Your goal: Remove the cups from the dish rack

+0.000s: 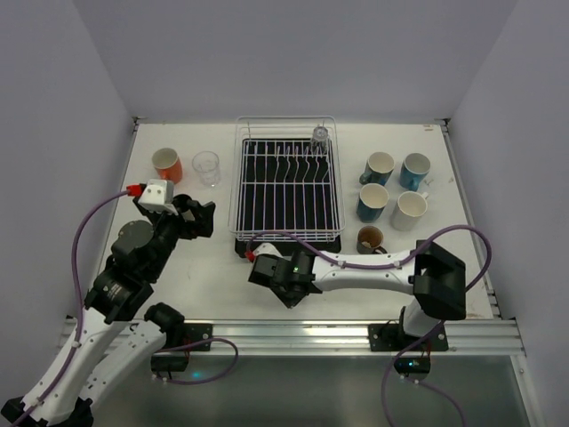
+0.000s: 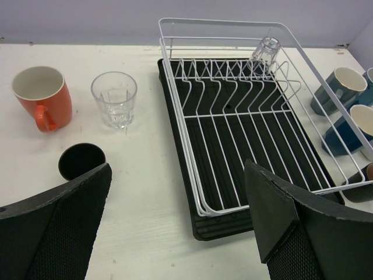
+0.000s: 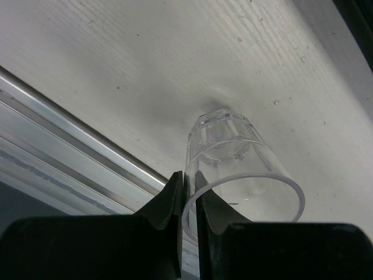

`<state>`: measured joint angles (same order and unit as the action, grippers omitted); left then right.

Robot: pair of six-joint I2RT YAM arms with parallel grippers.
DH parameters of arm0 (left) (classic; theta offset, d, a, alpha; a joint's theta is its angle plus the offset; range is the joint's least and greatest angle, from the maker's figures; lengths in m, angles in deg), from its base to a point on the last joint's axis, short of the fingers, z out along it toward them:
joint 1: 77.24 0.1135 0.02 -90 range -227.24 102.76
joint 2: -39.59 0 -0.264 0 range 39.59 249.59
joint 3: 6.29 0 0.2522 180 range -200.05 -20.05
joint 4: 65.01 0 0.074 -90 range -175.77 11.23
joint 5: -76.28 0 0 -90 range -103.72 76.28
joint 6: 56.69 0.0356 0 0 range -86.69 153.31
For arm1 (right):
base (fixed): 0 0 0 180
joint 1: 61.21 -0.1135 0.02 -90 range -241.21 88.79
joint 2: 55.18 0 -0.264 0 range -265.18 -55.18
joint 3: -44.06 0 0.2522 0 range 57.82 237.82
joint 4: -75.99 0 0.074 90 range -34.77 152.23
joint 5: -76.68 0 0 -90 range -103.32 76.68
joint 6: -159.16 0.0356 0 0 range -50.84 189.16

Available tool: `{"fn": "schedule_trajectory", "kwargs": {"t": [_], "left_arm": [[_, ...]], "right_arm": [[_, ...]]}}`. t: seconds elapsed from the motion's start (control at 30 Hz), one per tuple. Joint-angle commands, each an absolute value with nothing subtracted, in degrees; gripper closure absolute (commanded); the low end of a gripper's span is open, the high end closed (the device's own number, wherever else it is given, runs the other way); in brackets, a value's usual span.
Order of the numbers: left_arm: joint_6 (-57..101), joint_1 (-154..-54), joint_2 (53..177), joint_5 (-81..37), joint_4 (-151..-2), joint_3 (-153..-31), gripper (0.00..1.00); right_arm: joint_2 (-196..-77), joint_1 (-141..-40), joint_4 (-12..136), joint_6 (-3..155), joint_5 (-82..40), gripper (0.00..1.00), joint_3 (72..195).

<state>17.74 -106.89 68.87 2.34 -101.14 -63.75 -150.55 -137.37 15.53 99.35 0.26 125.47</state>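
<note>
The white wire dish rack [image 1: 238,187] stands mid-table on its black tray, and a single upturned clear glass [image 1: 319,138] rests at its back right corner. In front of the rack, my right gripper [image 3: 190,192] is shut on the rim wall of a clear tumbler [image 3: 239,169]. The tumbler's base points at the table, near the front rail. Left of the rack [image 2: 221,22], my left gripper [image 2: 178,216] hangs open and holds nothing. A black cup [image 2: 81,160], a clear glass [image 2: 114,98] and an orange mug [image 2: 42,96] stand beyond it.
Several cups stand right of the rack: a teal mug [image 1: 380,166], two blue mugs [image 1: 414,169] [image 1: 373,201], a white one [image 1: 411,210] and a brown one [image 1: 370,238]. A metal rail [image 1: 293,334] runs along the table's front edge.
</note>
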Motion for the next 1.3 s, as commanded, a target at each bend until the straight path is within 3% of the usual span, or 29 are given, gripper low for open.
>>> {"fn": "schedule_trajectory", "kwargs": {"t": [0.0, 0.13, 0.3, 0.43, 0.63, 0.7, 0.8, 1.03, 1.17, 1.27], "left_arm": [[19.1, -106.9, 67.6, 4.2, -99.9, -63.3, 0.02], [19.0, -106.9, 67.2, 4.3, -99.7, -62.9, 0.02], [18.8, -106.9, 66.7, 4.6, -99.6, -63.2, 0.02], [18.7, -106.9, 67.0, 4.2, -99.5, -63.8, 0.02], [17.5, -106.9, 70.5, 0.2, -98.5, -67.4, 0.02], [16.5, -106.9, 72.9, -2.6, -97.2, -69.5, 0.02], [14.6, -106.9, 77.6, -8.3, -95.0, -72.8, 0.03], [8.6, -107.1, 94.7, -19.6, -85.6, -76.2, 0.08], [7.5, -107.6, 105.1, -20.0, -80.5, -80.5, 0.11], [8.3, -108.5, 114.4, -18.7, -79.8, -86.1, 0.14]], "right_arm": [[-151.7, -137.5, 18.1, 98.2, 0.9, 0.96, 127.1], [-154.0, -137.6, 19.4, 97.9, 0.3, 0.93, 127.0], [-153.8, -137.6, 19.6, 97.7, 0.6, 0.72, 127.1], [-151.6, -137.9, 19.3, 98.3, 2.0, 0.62, 127.4], [-142.1, -138.2, 20.1, 99.3, 3.5, 0.41, 128.7], [-136.2, -138.2, 20.8, 99.2, 4.5, 0.38, 128.6], [-126.2, -138.1, 22.7, 98.9, 7.4, 0.38, 127.0], [-104.6, -135.3, 32.2, 97.1, 19.3, 0.52, 119.4], [-95.1, -127.9, 37.4, 96.1, 19.0, 0.63, 114.4], [-90.7, -120.8, 40.2, 96.0, 15.5, 0.66, 112.2]]}}
